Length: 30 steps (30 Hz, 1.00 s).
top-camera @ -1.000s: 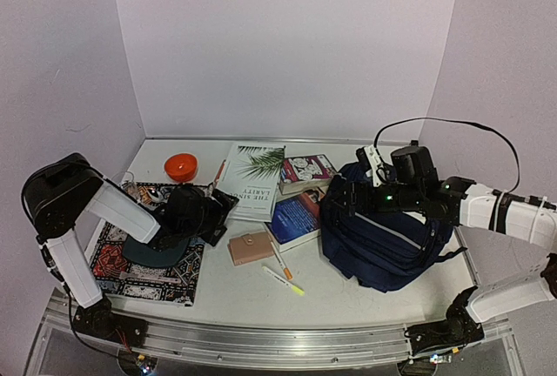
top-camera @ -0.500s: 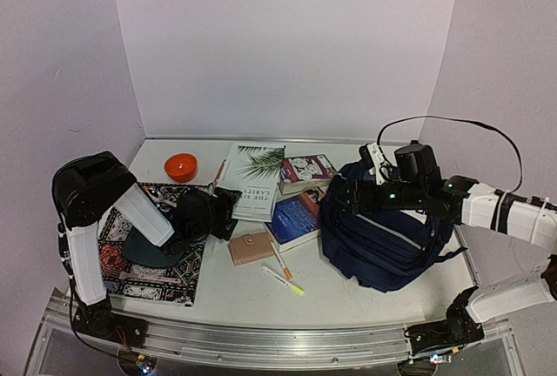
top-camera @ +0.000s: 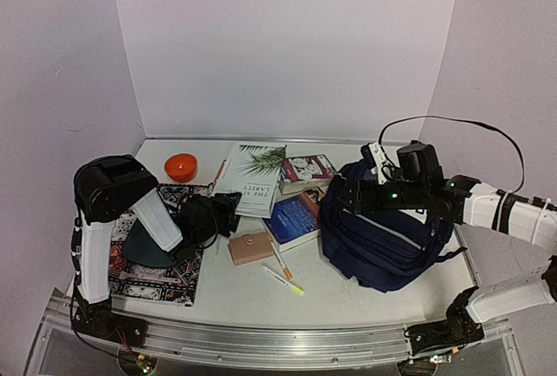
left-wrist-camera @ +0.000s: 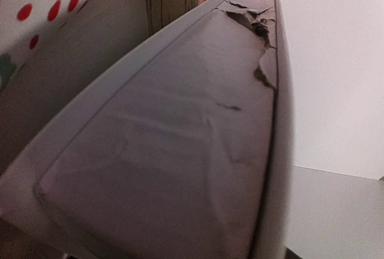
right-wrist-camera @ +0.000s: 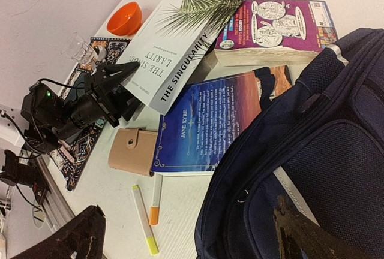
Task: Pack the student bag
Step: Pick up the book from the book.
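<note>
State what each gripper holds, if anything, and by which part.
The right gripper holds nothing, open above the student bag. The left gripper is at the white book's near edge; whether it grips cannot be told.

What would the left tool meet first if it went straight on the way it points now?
The white book, The Singularity: its near corner lies directly before the left tool and fills the left wrist view. Whether they already touch, I cannot tell.
</note>
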Available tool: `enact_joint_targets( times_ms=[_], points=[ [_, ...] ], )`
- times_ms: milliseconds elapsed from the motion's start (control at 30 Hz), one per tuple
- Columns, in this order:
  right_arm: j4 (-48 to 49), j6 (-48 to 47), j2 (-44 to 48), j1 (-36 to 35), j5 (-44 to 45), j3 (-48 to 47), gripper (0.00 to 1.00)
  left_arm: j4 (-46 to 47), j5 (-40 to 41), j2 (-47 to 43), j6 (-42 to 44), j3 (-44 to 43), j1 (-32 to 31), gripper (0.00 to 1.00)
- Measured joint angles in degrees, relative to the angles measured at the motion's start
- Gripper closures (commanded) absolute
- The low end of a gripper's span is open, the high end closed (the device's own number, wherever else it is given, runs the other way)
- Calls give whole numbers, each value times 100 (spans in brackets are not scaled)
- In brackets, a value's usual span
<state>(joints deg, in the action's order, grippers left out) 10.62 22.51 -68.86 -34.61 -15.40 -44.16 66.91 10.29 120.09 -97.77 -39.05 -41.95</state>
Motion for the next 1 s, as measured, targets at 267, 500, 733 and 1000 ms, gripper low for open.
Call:
enact_joint_targets(
  times_ms=[267,500,733,1000],
  points=[
    [-75,-47,2,24,-13,0,2,437,139,15,41,-84,-29,66],
    [-698,-365,4,24,124,-16,3,453,194,-293,351,-40,-103,68],
    [-1705,-683,-176,24,304,-278,13,374,170,-799,689,274,-122,71],
    [-2323,-837,-629,-120,247,-461,21,262,21,-1457,1182,602,-122,71]
  ],
)
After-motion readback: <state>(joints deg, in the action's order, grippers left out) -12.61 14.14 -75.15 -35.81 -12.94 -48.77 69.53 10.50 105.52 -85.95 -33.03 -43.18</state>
